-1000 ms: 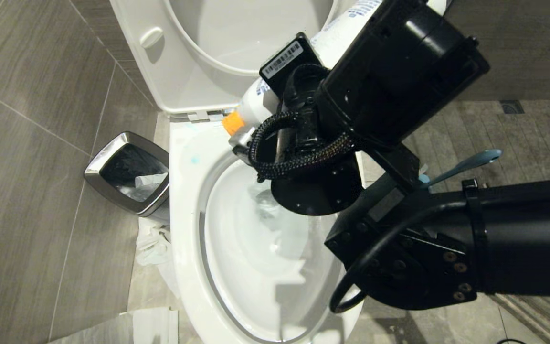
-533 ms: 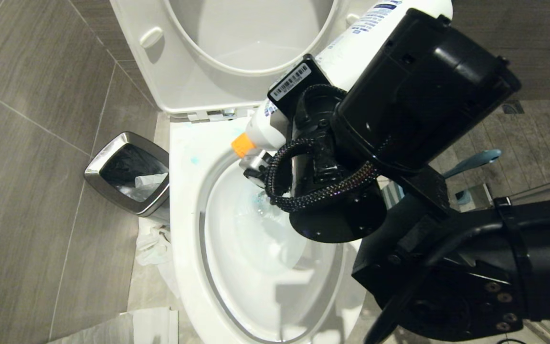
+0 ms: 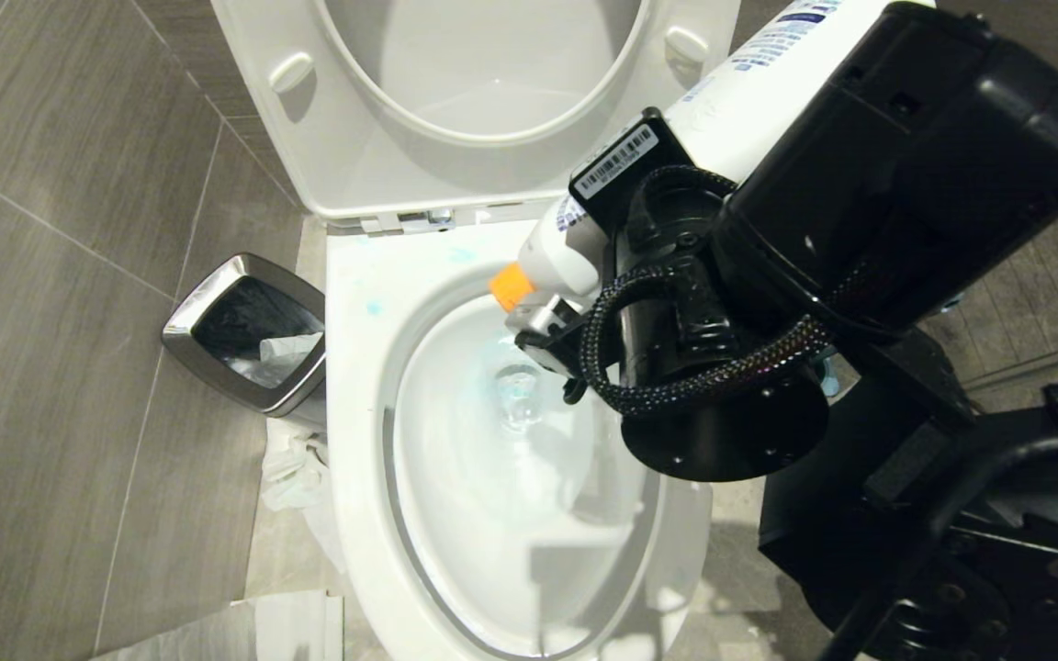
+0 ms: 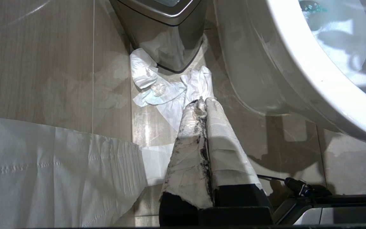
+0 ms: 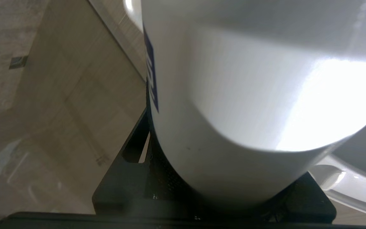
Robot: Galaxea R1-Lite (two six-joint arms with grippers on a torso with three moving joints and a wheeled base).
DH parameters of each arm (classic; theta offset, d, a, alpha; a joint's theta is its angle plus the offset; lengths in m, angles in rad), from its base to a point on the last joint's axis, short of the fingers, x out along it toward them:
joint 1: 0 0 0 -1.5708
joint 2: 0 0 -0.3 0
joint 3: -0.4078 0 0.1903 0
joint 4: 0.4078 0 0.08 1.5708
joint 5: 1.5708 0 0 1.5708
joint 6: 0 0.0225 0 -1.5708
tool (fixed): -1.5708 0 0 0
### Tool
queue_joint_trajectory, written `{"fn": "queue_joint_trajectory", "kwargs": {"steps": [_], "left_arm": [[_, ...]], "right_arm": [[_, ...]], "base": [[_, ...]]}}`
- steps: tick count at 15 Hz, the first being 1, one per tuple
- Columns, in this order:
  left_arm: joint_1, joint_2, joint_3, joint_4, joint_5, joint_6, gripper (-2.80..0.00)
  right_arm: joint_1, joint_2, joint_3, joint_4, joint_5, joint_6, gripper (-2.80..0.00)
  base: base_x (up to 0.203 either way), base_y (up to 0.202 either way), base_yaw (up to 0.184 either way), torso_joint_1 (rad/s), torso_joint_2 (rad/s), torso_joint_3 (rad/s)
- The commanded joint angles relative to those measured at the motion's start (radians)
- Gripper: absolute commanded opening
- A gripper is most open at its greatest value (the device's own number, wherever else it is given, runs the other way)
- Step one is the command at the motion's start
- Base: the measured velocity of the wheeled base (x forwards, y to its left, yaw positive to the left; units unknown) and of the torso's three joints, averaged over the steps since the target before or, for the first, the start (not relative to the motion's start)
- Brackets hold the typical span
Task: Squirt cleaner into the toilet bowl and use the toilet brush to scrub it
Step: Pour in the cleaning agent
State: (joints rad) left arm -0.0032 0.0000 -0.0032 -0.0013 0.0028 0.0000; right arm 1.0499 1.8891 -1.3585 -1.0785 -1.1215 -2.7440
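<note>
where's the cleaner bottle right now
In the head view the cleaner is held tilted in the right gripper, orange cap down over the back rim of the toilet bowl.

We see the white glossy ceramic toilet bowl (image 3: 354, 441) open from above, seat and lid raised. Our right gripper (image 3: 575, 285), clamped on the white plastic cleaner bottle with orange cap (image 3: 557, 252), blocks the bowl's back right. Steel-rimmed square bin (image 3: 249, 330) sits just beside the bowl's left; crumpled white paper (image 4: 157, 82) fills the floor gap between them.
</note>
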Motion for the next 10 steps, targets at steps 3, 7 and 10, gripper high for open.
{"fn": "queue_joint_trajectory", "kwargs": {"steps": [3, 7, 10], "left_arm": [[0.000, 0.002, 0.000, 0.000, 0.000, 0.000, -2.80], [0.000, 0.002, 0.000, 0.000, 0.000, 0.002, -2.80], [0.000, 0.002, 0.000, 0.000, 0.000, 0.002, -2.80]], "right_arm": [[-0.045, 0.028, -0.003, -0.043, -0.003, -0.016, -2.80], [-0.042, 0.118, -0.034, -0.203, 0.013, -0.016, -2.80], [-0.009, 0.119, -0.024, -0.205, 0.007, -0.016, -2.80]], "base": [[0.000, 0.000, 0.000, 0.000, 0.00, 0.000], [0.000, 0.000, 0.000, 0.000, 0.00, 0.000], [0.000, 0.000, 0.000, 0.000, 0.00, 0.000]]}}
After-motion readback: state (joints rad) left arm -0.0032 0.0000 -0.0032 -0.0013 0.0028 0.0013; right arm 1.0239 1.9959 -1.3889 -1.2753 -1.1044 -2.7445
